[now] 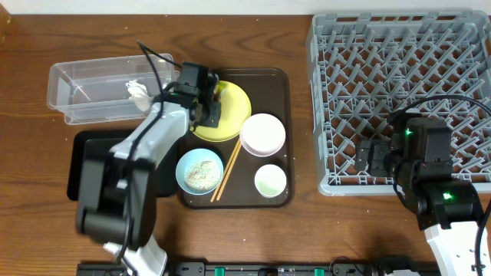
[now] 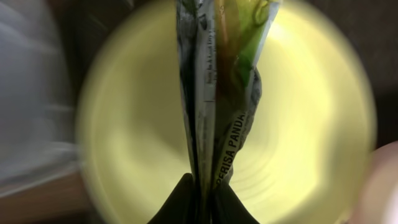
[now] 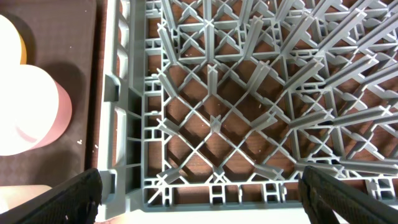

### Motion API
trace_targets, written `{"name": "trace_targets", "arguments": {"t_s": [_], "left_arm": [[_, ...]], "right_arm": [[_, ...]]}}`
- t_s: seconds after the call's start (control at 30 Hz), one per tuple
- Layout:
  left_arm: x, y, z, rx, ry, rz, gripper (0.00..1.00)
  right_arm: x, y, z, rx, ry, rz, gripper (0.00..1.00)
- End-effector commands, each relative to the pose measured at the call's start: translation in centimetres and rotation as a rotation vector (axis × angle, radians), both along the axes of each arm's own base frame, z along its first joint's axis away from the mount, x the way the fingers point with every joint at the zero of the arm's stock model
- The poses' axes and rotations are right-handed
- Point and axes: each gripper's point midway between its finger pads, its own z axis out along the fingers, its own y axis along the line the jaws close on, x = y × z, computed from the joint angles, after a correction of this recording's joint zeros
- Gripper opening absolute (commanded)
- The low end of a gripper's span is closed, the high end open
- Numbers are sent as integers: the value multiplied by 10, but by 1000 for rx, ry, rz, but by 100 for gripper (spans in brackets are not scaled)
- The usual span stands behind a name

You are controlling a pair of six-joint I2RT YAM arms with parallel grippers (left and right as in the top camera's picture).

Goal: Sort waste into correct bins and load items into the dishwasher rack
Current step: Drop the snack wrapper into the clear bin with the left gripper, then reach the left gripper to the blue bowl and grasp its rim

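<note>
Brown wooden bench (image 1: 31, 230) seen from above: the left hand (image 1: 212, 103) hangs over the yellow plate (image 1: 234, 115), the right hand (image 1: 376, 157) over the rack (image 1: 399, 46). Left wrist: fingers (image 2: 180, 202) clamped on the wrapper (image 2: 217, 93), yellow plate beneath them. Right wrist: fingers (image 3: 68, 193) spread apart, rack beneath them.

The snack wrapper (image 2: 217, 93) runs off the left wrist view's top edge, the yellow plate (image 2: 311, 124) behind it blurred.

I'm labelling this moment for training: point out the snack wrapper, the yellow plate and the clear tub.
snack wrapper (image 2: 217, 106), left wrist view, its printed middle fold.
yellow plate (image 1: 236, 109), overhead view, bare right side.
clear tub (image 1: 103, 114), overhead view, its near long wall.
</note>
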Motion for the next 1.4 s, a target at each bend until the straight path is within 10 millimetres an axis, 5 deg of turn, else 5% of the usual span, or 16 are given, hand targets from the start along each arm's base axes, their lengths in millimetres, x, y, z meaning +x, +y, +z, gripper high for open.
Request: {"name": "trace_targets", "arguments": {"t_s": [0.0,0.17,0.33,0.53,0.67,0.73,0.9,1.1,1.37], "left_arm": [[17,34,62,20,-167,171,12],[28,86,100,-107,-276,473,12],[29,137,97,-305,-270,867,12],[46,164,93,-425,-324,1044,15],[59,166,83,-434,-345,1040,17],[61,167,78,-430,-336,1042,38],[64,167,84,-438,-359,1033,53],[61,159,114,-401,-410,895,53],[-6,95,105,-360,-128,692,53]], "right_arm": [[3,-6,8,6,-20,-30,99],[3,-6,8,6,-19,-30,99],[3,-6,8,6,-18,-30,99],[2,-6,7,6,-14,-30,99],[1,-6,6,5,-9,-30,99],[1,-6,6,5,-7,-30,99],[0,-6,6,5,-5,-30,99],[0,-6,6,5,-5,-30,99],[0,-6,6,5,-6,-30,99]]}}
